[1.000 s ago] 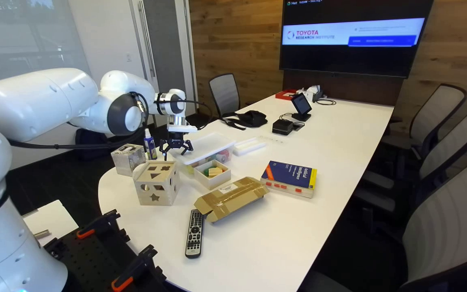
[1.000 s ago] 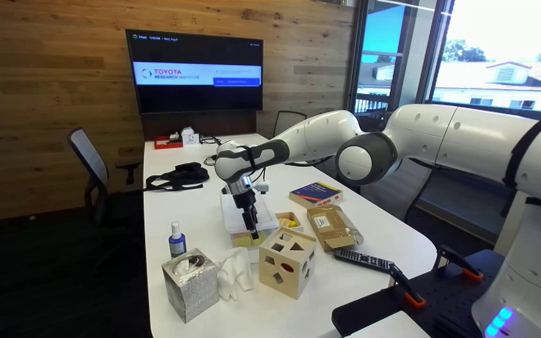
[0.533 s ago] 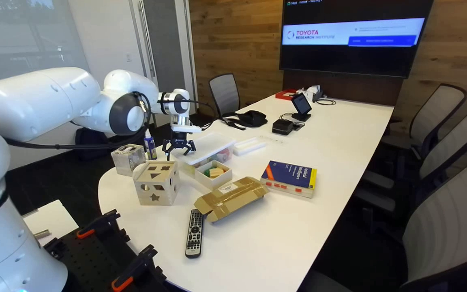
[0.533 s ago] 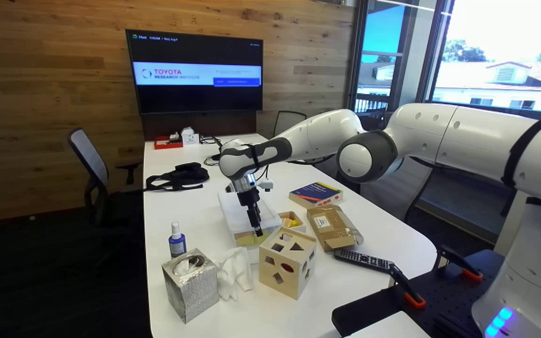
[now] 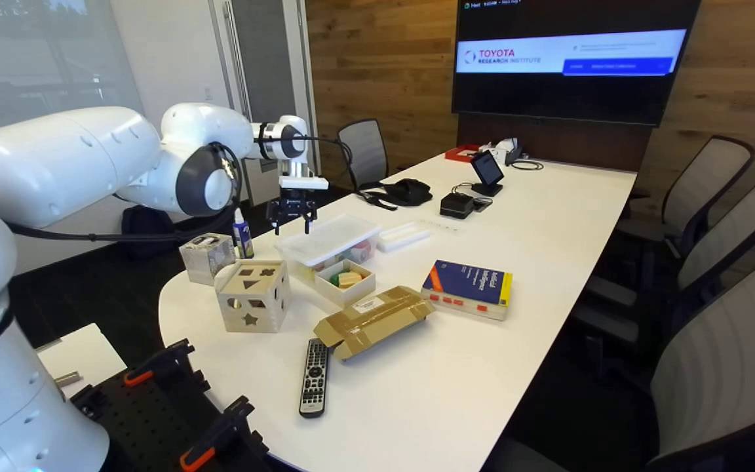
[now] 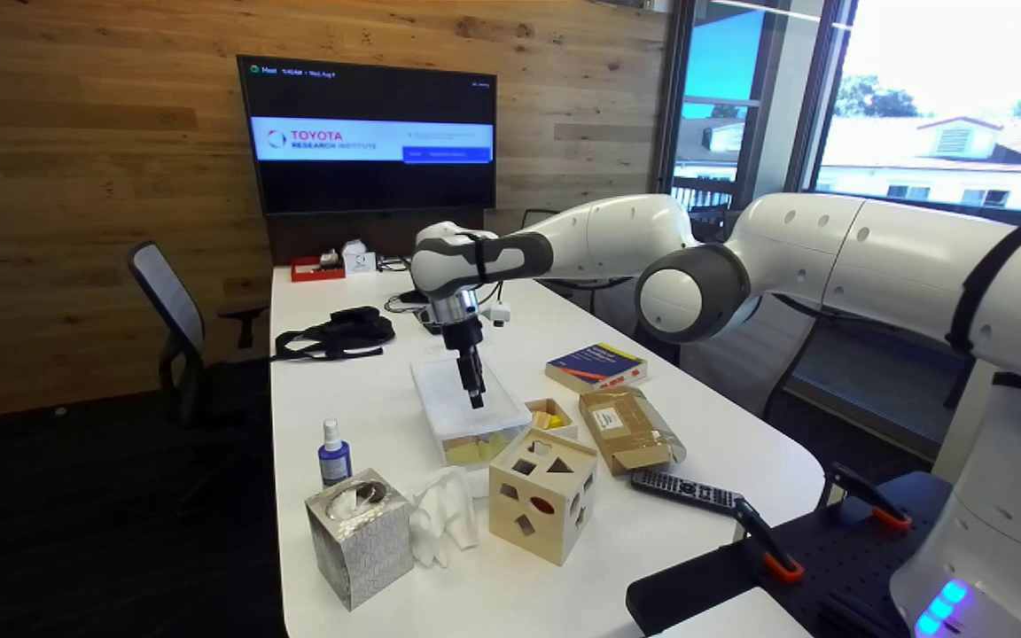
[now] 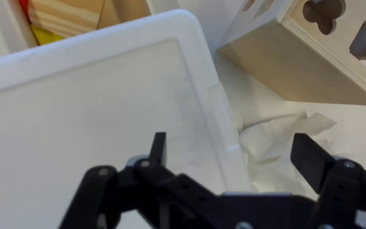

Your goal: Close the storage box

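The storage box is a clear rectangular box with a whitish translucent lid (image 5: pixel 328 239) on top. It also shows in an exterior view (image 6: pixel 440 399), with coloured bits at its near end. In the wrist view the lid (image 7: pixel 91 117) fills the left side, with a tab on its right edge. The lid lies flat on the box; I cannot tell whether its edges are snapped down. My gripper (image 5: pixel 292 229) is open and empty above the lid's near end, apart from it. The gripper also shows in an exterior view (image 6: pixel 475 403) and in the wrist view (image 7: pixel 229 140), its fingers either side of the lid's edge.
A wooden cube with cut-out holes (image 5: pixel 253 298) stands near the box. A small tray of blocks (image 5: pixel 354 292) sits against its side. A tissue box (image 6: pixel 360 540), crumpled tissue (image 6: pixel 446 523), spray bottle (image 6: pixel 334 456), tan package (image 5: pixel 377 318), remote (image 5: pixel 314 380) and book (image 5: pixel 468 288) are around.
My gripper has risen from the lid's near end to above it. The storage box and the block tray shifted slightly between one second and half a second ago.
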Action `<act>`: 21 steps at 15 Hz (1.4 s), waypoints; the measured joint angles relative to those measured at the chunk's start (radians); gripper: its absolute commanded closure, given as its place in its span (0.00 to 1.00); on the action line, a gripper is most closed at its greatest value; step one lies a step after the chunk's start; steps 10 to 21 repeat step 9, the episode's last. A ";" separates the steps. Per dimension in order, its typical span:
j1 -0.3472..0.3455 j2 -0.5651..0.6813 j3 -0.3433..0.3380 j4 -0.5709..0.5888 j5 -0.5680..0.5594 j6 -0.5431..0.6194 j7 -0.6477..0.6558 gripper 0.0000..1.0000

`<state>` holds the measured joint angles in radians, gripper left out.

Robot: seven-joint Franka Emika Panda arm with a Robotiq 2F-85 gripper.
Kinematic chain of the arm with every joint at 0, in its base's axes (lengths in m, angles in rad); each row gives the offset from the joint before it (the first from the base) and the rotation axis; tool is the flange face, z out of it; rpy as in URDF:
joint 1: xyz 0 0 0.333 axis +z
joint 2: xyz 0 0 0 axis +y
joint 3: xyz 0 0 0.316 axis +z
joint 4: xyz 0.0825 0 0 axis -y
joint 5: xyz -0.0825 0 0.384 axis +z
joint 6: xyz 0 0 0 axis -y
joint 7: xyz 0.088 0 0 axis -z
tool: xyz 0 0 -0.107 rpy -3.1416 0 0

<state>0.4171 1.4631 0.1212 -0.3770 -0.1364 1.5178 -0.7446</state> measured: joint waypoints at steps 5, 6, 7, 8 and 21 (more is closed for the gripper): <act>0.002 -0.075 0.000 0.001 -0.002 0.006 0.004 0.00; 0.002 -0.084 0.000 0.001 -0.003 0.011 0.004 0.00; 0.002 -0.088 -0.004 0.007 -0.003 0.013 0.004 0.00; 0.002 -0.090 -0.010 0.015 -0.003 0.018 0.004 0.00; 0.002 -0.094 -0.016 0.016 -0.003 0.029 0.004 0.00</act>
